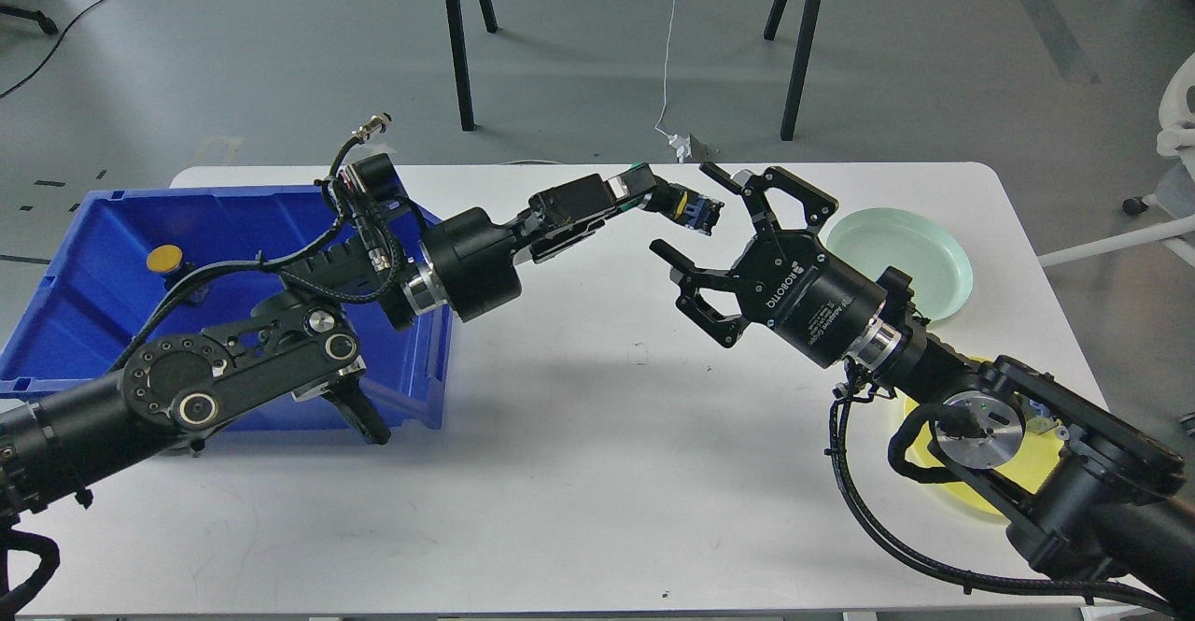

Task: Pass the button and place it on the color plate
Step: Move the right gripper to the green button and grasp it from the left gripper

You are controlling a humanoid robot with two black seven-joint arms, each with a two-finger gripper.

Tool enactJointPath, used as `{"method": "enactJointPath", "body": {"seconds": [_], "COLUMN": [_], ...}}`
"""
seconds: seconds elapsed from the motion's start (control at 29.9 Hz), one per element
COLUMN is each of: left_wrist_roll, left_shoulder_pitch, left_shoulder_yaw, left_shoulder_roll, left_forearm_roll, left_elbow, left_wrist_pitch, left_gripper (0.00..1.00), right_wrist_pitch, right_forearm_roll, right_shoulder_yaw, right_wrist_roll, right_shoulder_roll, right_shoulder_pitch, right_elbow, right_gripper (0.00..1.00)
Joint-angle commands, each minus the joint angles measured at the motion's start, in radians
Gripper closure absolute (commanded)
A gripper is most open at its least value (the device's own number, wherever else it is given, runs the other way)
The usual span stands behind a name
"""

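My left gripper reaches out over the middle of the white table and is shut on a button with a blue body and a yellow part. My right gripper is open, its fingers spread wide just to the right of the held button, one above and one below it. A pale green plate lies at the back right. A yellow plate lies at the front right, mostly hidden under my right arm. A second button with a yellow cap sits in the blue bin.
A large blue bin stands on the left of the table, partly under my left arm. The white table ends near the bottom of the view. Black stand legs rise from the floor behind the table.
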Motion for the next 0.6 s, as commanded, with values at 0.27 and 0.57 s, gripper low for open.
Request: {"method": "enactJointPath", "body": {"seconds": [0.27,0.57], "left_wrist_roll": [0.0,0.0], "left_shoulder_pitch": [0.0,0.0], "left_shoulder_yaw": [0.0,-0.002], "left_shoulder_roll": [0.0,0.0], "left_forearm_roll": [0.0,0.0], "left_elbow": [0.0,0.002], "left_wrist_pitch": [0.0,-0.001], "left_gripper": [0.85,0.62], "right_wrist_pitch": [0.0,0.0], "right_forearm_roll": [0.001,0.001], "right_shoulder_yaw": [-0.001,-0.001], "right_wrist_roll": [0.0,0.0], "right_shoulder_roll": [0.0,0.0], "right_shoulder_pitch": [-0.003,-0.003], "right_elbow": [0.0,0.002], "right_gripper": [0.97,0.99]}}
